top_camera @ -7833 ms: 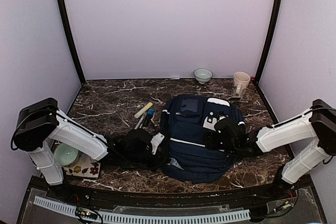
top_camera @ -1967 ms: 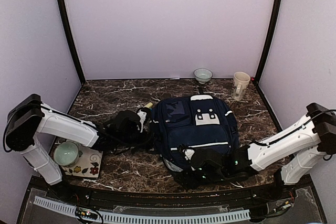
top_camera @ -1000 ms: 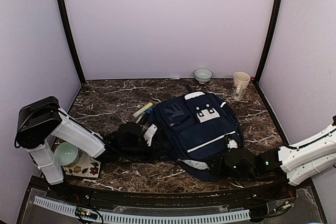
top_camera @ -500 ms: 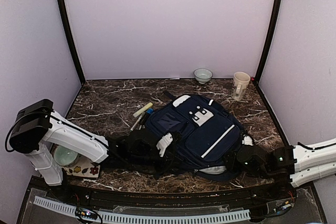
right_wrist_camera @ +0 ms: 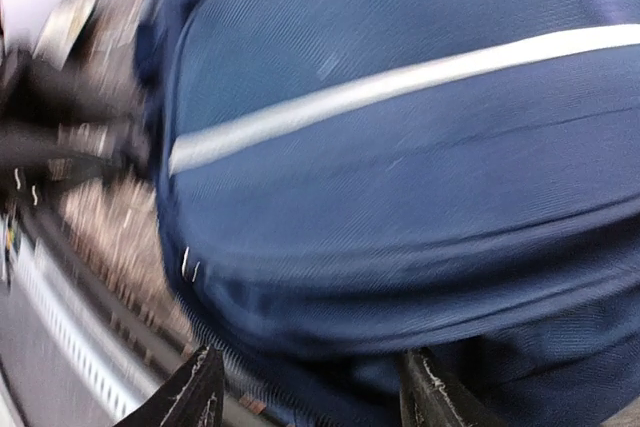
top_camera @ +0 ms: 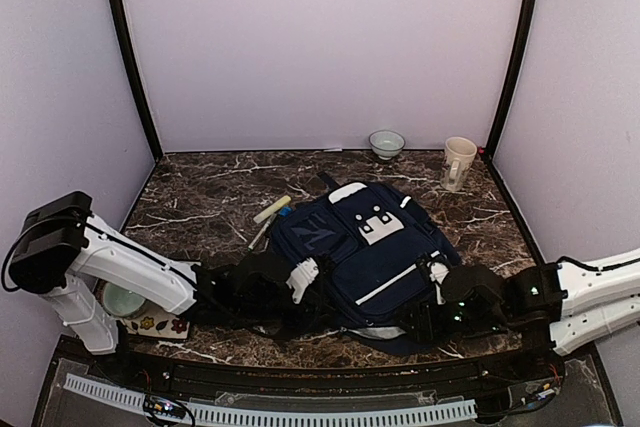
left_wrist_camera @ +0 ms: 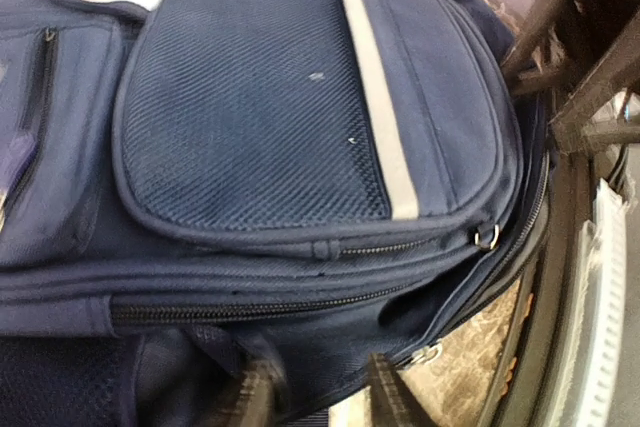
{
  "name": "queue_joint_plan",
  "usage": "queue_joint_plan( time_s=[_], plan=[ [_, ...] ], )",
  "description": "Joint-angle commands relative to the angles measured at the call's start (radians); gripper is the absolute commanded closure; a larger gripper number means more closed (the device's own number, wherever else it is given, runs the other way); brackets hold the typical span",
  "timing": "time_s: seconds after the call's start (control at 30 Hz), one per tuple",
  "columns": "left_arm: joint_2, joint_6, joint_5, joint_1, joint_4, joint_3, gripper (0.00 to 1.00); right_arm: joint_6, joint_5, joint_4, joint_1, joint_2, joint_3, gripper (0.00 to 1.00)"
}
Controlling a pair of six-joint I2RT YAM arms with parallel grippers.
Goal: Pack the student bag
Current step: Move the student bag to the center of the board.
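At the bottom of my left wrist view, the left gripper (left_wrist_camera: 318,402) is narrowed, its two dark fingers pinching a fold at the lower edge of the student bag (top_camera: 365,252), a large navy-blue fabric backpack with white stripes. In the right wrist view the right gripper (right_wrist_camera: 315,387) has its fingers set wider, with bag fabric filling the gap. That view is blurred, so I cannot tell whether it grips.

In the overhead view the bag lies flat at centre frame on the dark marble table (top_camera: 200,197), with one arm low at each near corner. At lower left a pale green bowl (top_camera: 125,297) sits on a floral cloth (top_camera: 165,325). Just beyond the bag's upper left edge lie a cream marker (top_camera: 272,209) and a blue pen (top_camera: 284,215). By the back wall stand a small ceramic bowl (top_camera: 386,142) and a cream mug (top_camera: 458,160).
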Motion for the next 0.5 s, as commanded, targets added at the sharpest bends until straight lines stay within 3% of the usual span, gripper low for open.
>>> queue_joint_plan(
  time_s=[0.0, 0.23, 0.37, 0.47],
  plan=[
    [-0.119, 0.093, -0.124, -0.006, -0.060, -0.077, 0.55, -0.032, -0.127, 0.082, 0.082, 0.114, 0.093, 0.39],
    [-0.209, 0.164, -0.171, -0.006, -0.045, -0.145, 0.36, -0.037, -0.178, 0.059, 0.166, 0.209, 0.151, 0.39],
    [-0.182, 0.175, -0.170, -0.006, -0.033, -0.139, 0.36, -0.001, -0.075, -0.076, 0.175, 0.118, 0.189, 0.37],
    [-0.147, 0.172, -0.186, -0.006, -0.013, -0.133, 0.37, -0.005, -0.103, -0.022, 0.175, 0.049, 0.163, 0.37]
  ],
)
